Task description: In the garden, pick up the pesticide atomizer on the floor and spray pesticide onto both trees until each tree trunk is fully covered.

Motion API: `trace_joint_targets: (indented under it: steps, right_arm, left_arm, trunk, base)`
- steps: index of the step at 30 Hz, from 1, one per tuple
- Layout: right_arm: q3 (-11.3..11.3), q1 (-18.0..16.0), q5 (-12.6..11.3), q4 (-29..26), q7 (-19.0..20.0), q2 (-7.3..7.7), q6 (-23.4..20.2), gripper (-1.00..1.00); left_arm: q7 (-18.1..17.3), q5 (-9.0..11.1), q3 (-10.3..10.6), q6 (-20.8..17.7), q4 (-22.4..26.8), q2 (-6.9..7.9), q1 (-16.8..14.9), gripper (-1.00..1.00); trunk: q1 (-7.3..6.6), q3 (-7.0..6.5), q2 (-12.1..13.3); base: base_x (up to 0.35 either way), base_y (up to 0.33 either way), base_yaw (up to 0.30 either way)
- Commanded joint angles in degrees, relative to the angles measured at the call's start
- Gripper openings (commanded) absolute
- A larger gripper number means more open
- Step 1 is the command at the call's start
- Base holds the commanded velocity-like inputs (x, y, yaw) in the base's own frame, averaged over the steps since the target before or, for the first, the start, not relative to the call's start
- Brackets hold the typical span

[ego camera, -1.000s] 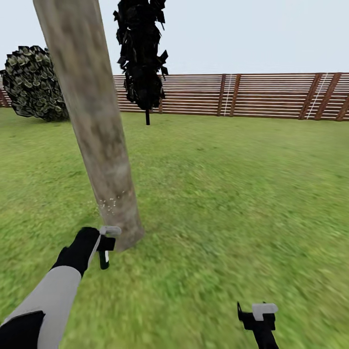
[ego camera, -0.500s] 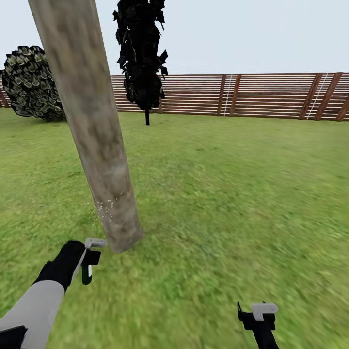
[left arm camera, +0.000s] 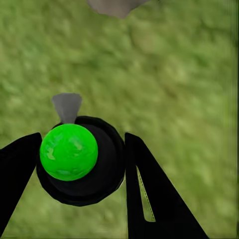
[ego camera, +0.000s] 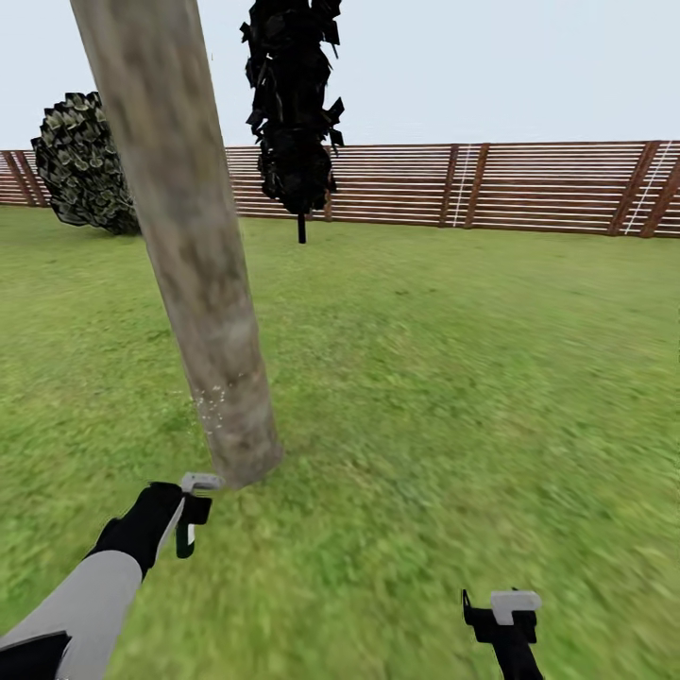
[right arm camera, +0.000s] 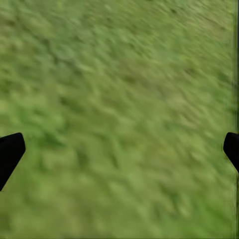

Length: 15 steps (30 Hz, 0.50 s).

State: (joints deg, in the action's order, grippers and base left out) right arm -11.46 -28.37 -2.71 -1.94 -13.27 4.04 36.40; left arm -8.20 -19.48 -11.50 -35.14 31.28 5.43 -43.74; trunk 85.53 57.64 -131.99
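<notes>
We held the sprayer at the foot of the tree trunk.

Our left tool [ego camera: 192, 515] was clenched around the sprayer [left arm camera: 79, 159], a black round bottle with a bright green top seen from the left wrist camera, one black finger [left arm camera: 149, 194] pressed on each side of it. The tree trunk [ego camera: 189, 246] rose just ahead of that tool, leaning slightly, its base close to the tool's tip and flecked with small pale specks low down. Our right tool [ego camera: 501, 614] hung well apart to the other side over bare lawn [ego camera: 453, 378], its fingers spread wide and holding nothing. Far beyond both tools stood a wooden fence [ego camera: 529, 184], a dark narrow conifer [ego camera: 295, 104] and a round bush [ego camera: 85, 161].
</notes>
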Motion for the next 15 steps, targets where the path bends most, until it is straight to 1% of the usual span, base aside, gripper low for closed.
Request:
trace_joint_targets:
  steps: [1, 3, 8, 15]
  right_arm:
    - [-0.49, -0.02, -0.27, 0.01, -0.26, 0.00, 0.07, 1.00]
    - [-0.49, -0.02, -0.27, 0.01, -0.27, 0.00, 0.08, 1.00]
    - [-0.49, -0.02, -0.27, 0.01, -0.27, 0.00, 0.08, 1.00]
    - [-0.49, -0.02, -0.27, 0.01, -0.25, 0.00, 0.08, 1.00]
  left_arm:
    - [-0.07, -0.65, -0.30, -0.29, 0.01, -0.06, -0.03, -1.00]
    - [0.45, -0.72, -0.28, -0.36, -0.14, -0.06, -0.03, -1.00]
    - [0.48, -0.80, -0.20, -0.49, -0.17, -0.06, -0.03, -1.00]
    - [0.48, -0.99, -0.32, -0.54, -0.15, 0.08, -0.03, -1.00]
  trunk:
    - [0.00, 0.05, -0.02]
    - [0.00, 0.05, -0.02]
    - [0.00, 0.05, -0.02]
    - [0.00, 0.05, -0.02]
  base:
    - [0.077, -0.270, 0.001]
    - [0.096, -0.271, 0.000]
    - [0.133, -0.271, 0.000]
    - [0.170, -0.250, 0.000]
